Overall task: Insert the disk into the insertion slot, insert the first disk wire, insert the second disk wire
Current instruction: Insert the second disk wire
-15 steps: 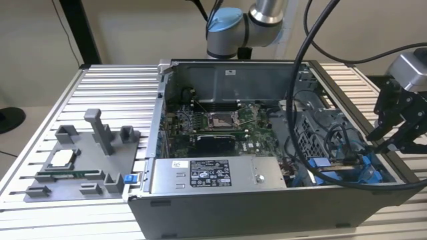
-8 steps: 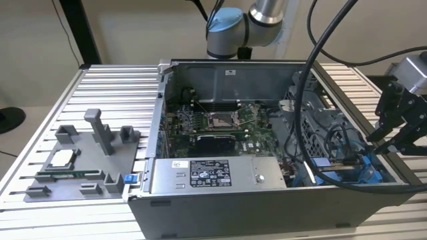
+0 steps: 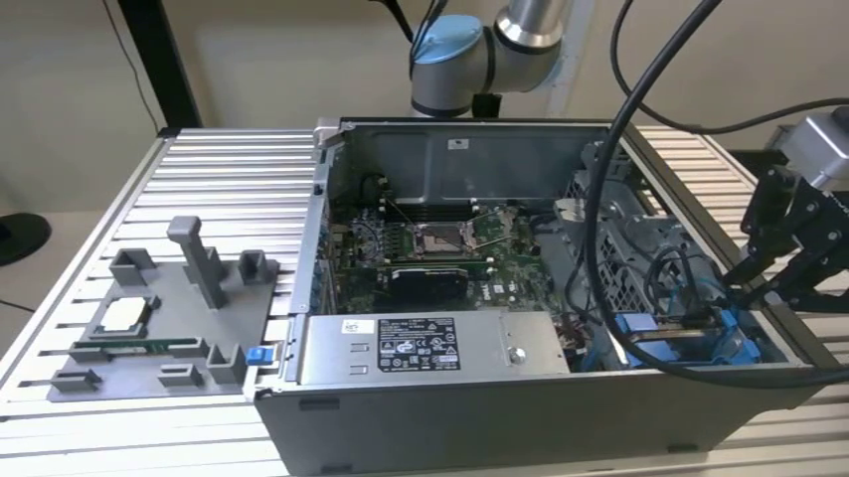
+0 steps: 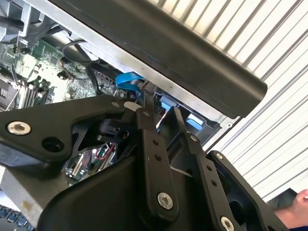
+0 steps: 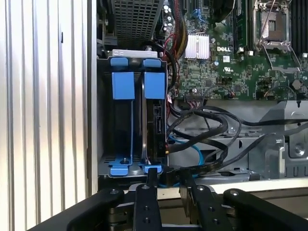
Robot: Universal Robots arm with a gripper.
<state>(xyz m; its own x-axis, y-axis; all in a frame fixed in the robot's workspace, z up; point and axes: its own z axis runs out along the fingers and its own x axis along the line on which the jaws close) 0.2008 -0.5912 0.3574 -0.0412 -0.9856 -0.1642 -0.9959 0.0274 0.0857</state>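
The disk (image 5: 155, 115) sits in the insertion slot (image 5: 123, 86) beside the end effector (image 5: 168, 174), whose jaws are open.

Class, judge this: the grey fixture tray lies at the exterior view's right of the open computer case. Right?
No: the exterior view shows the grey fixture tray at the exterior view's left of the open computer case.

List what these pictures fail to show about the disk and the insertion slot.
- First wrist view: the disk stands edge-on in the insertion slot, so its label face is hidden.
- Exterior view: black cables cross the slot; the disk's depth cannot be read.
- Second wrist view: the gripper covers most of the slot with its own body.
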